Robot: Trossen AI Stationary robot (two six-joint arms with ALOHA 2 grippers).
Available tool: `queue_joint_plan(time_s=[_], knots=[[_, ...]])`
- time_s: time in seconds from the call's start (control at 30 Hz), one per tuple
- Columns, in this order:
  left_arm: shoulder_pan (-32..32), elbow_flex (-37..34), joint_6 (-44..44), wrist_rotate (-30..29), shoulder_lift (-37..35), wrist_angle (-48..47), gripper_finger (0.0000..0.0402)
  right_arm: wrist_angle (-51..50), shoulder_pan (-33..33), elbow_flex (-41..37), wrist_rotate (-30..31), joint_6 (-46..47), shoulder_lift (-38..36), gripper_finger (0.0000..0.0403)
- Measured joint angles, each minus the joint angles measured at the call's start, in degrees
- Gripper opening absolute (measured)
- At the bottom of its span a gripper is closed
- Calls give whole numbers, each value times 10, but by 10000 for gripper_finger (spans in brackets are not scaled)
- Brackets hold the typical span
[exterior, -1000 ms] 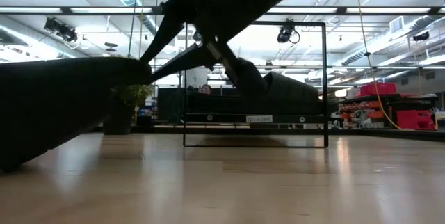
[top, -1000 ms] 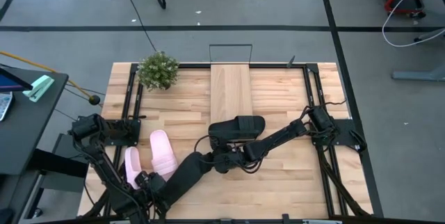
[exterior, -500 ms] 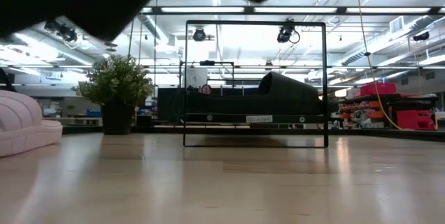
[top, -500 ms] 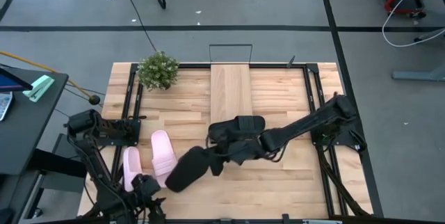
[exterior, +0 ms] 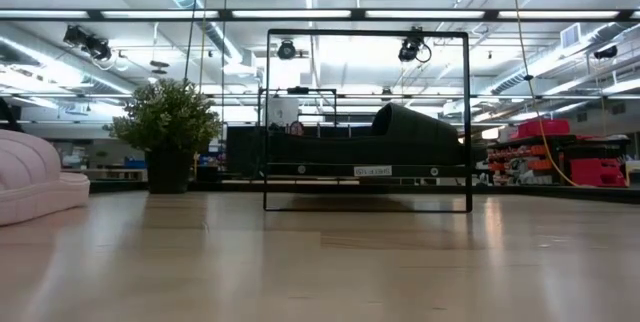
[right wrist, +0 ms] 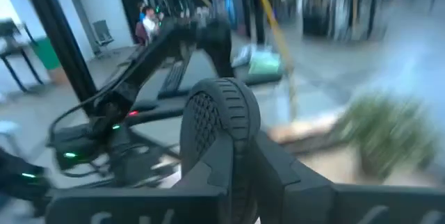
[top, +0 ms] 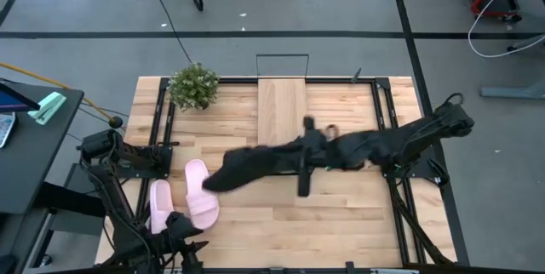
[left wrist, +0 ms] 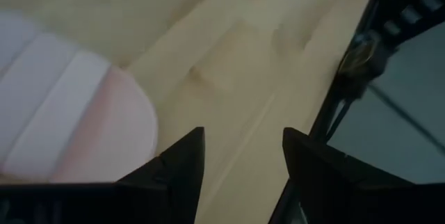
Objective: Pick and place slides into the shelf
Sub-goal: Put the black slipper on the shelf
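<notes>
My right gripper (top: 300, 153) is shut on a black slide (top: 247, 168), which stretches from the gripper toward the table's left, above the near end of the shelf (top: 283, 108). A second black slide (exterior: 415, 134) rests on the shelf board behind its wire frame (exterior: 367, 120); in the high view my arm hides it. Two pink slides (top: 160, 206) (top: 201, 191) lie sole-down near the table's left near corner, and one pink slide (left wrist: 69, 120) (exterior: 30, 177) shows in the left wrist and low views. My left gripper (left wrist: 243, 154) is open, pulled back at the near-left corner (top: 176, 223). My right gripper holds the black slide by one rounded end (right wrist: 219, 130), pinched between the two fingers. The fingers come level from the table's right, along the slide's length. The slide is lifted clear of the table and runs out toward the left (top: 226, 174).
A potted plant (top: 194, 85) stands at the far left of the table, left of the shelf. Black frame rails (top: 162, 117) (top: 379, 112) run along both sides of the tabletop. Bare wood (top: 341, 202) lies near the right near edge.
My left arm has risen a little at the near-left corner. My right arm has risen and swung toward the far edge, carrying the black slide up and toward the shelf. The slide has left the low view.
</notes>
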Motion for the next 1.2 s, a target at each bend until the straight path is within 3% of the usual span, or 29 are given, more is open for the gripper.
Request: queue_joint_plan(time_s=[0.23, 0.47, 0.6, 0.7, 0.9, 1.2], knots=[[3, 0, 2, -134, -46, -7, 199, -27, -14, 0, 9, -231, -86, 34], [27, 1, 2, -319, -133, -25, 197, -98, -51, 0, -34, -341, -161, 31], [60, 1, 2, -378, -197, -50, 198, -150, -85, 0, -91, -381, -194, 30], [96, 1, 28, -382, -247, -59, 197, -189, -134, 0, -178, -389, -211, 30], [164, 1, 119, -384, -317, -48, 195, -202, -285, 0, -425, -389, -236, 29], [234, 1, 167, -380, -329, 10, 193, -202, -493, 0, -687, -377, -203, 27]])
